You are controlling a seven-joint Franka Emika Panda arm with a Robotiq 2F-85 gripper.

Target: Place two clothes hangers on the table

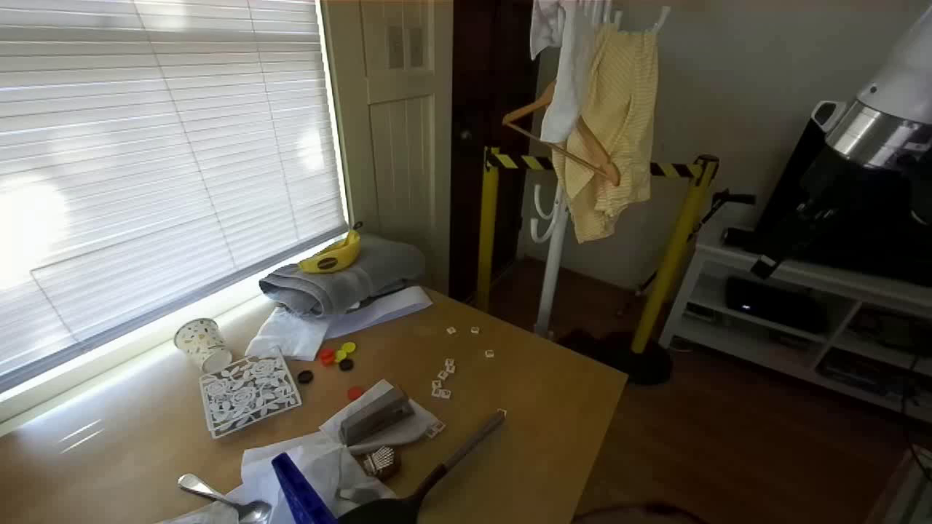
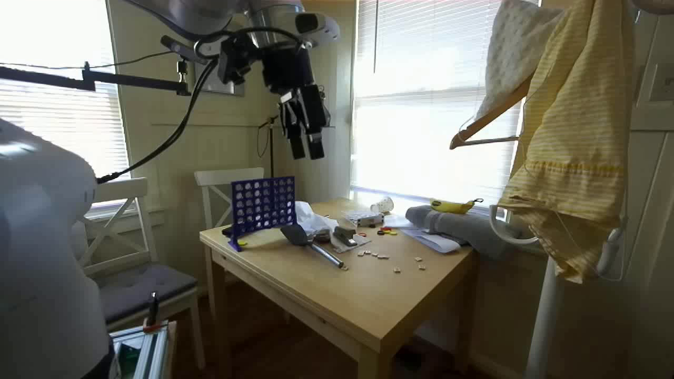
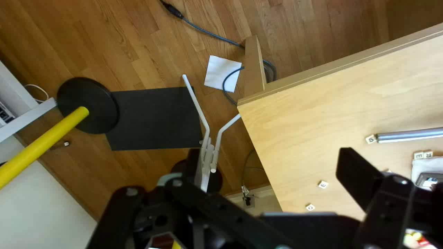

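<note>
The pincer [image 2: 307, 152], higher than the surface [image 2: 358, 295], gapes empty; well apart from it I spot one wooden hanger [image 2: 495, 112] among clothes [image 2: 571, 145]. Fetching seems the step: reach across, grip without snagging them.

Tan table [image 2: 363, 287], yellow garment [image 2: 574, 131] apparently white-striped.

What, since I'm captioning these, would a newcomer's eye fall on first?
Probably the yellow garment hanging from a white stand beside the table. Next, the blue upright grid near the table's edge, and the open black gripper hanging above table height. The yellow banana-shaped thing on the gray towel stands out too.
</note>
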